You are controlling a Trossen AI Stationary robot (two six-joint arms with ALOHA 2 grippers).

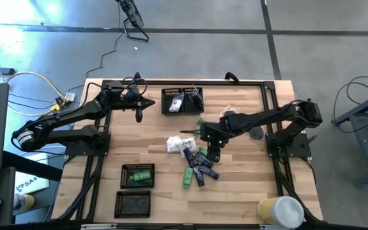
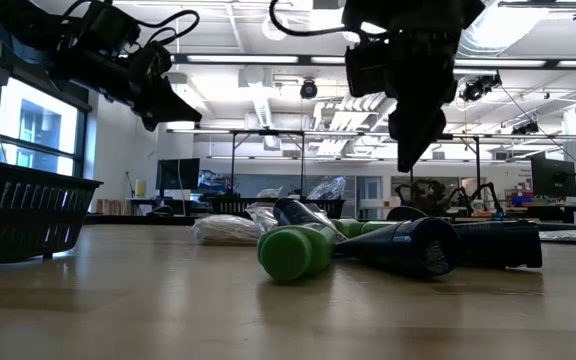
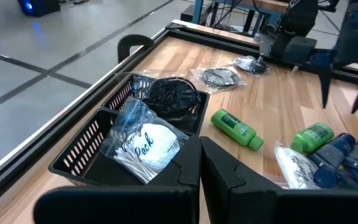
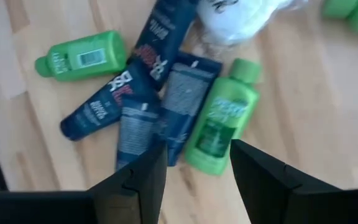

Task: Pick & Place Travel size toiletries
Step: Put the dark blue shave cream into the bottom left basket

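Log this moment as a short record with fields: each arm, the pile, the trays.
left gripper: fingers shut, empty, above the table beside the far tray
right gripper: fingers open, empty, above the pile
pile of toiletries: green tubes, navy tubes and a white packet, mid-table
far tray: holds a bagged white pack and a dark bagged item
near trays: one holds a green tube; the other tray looks empty

My high cam looks straight down, low cam sits at tabletop level; both share the toiletries pile [image 1: 193, 163] mid-frame.
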